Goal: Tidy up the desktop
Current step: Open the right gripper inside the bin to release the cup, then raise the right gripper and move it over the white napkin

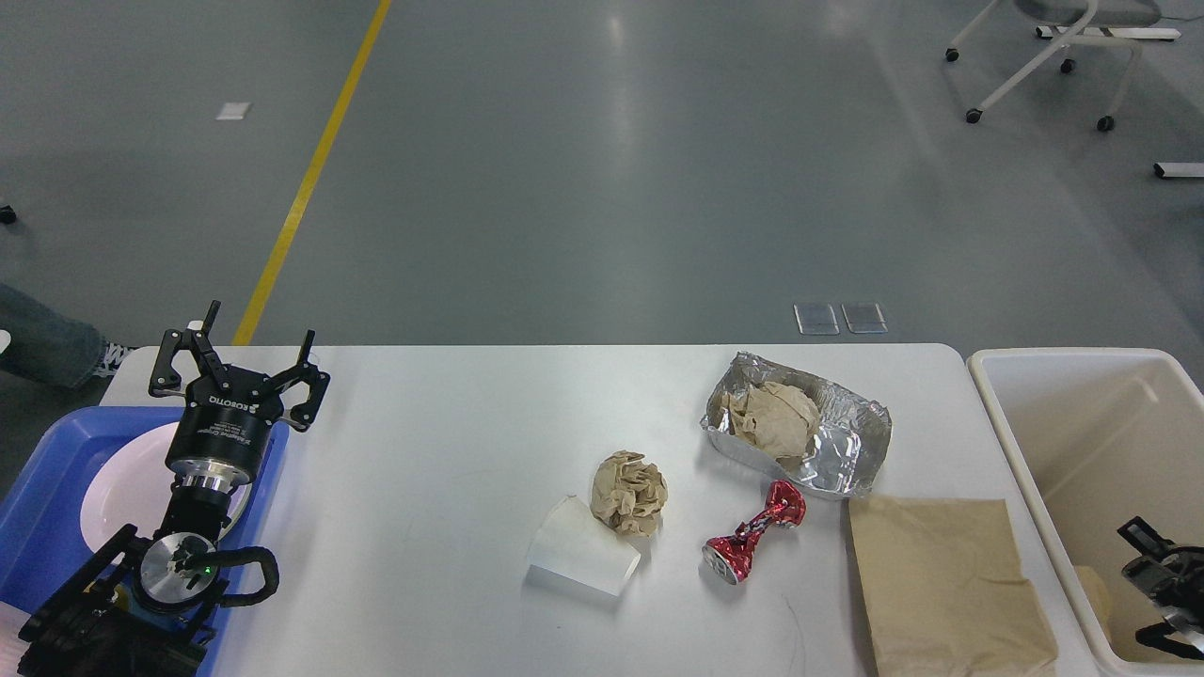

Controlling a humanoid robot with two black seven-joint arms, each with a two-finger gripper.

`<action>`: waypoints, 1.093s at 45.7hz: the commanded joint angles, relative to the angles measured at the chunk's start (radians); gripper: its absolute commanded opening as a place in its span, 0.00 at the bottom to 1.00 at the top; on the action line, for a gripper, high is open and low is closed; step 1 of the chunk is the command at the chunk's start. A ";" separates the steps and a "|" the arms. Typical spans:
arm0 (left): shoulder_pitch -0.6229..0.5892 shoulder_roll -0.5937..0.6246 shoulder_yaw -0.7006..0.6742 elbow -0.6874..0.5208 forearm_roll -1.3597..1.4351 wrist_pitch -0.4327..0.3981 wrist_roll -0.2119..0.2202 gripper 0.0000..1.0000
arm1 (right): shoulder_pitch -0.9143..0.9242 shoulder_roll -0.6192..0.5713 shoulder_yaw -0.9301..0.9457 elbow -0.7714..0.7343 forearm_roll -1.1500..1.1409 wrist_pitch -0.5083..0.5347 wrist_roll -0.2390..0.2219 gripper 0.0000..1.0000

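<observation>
The white desktop (451, 423) carries a crumpled brown paper ball (630, 491) leaning on a white paper cup (583, 559) that lies on its side. Right of them are a crushed red can (755, 543), a dented foil tray (847, 451) holding crumpled brown paper (771, 418), and a flat brown paper bag (950, 588). My left gripper (246, 355) stands open at the far left, holding nothing. My right gripper (1152, 583) hangs inside the cream bin (1082, 414) at the right edge; its dark fingers are spread with nothing between them.
A blue tray (38, 470) with a white plate (113, 480) sits at the table's left end under my left arm. The bin stands against the table's right end. A rolling chair (1044, 56) is far back on the grey floor.
</observation>
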 commanded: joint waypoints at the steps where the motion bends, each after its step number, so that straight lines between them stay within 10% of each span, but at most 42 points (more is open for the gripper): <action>1: 0.000 0.001 0.000 0.000 0.000 0.001 0.000 0.96 | 0.051 -0.026 -0.013 0.045 -0.039 0.003 -0.003 1.00; 18: 0.000 0.001 0.000 0.000 0.000 0.001 0.002 0.96 | 0.630 -0.287 -0.159 0.574 -0.463 0.234 -0.008 1.00; 37: 0.000 0.001 0.000 0.000 0.000 -0.001 0.000 0.96 | 1.451 -0.092 -0.412 0.922 -0.461 0.865 -0.006 1.00; 50: 0.000 0.001 0.000 0.000 0.000 -0.001 0.000 0.96 | 1.819 0.032 -0.431 1.206 -0.278 0.998 -0.009 1.00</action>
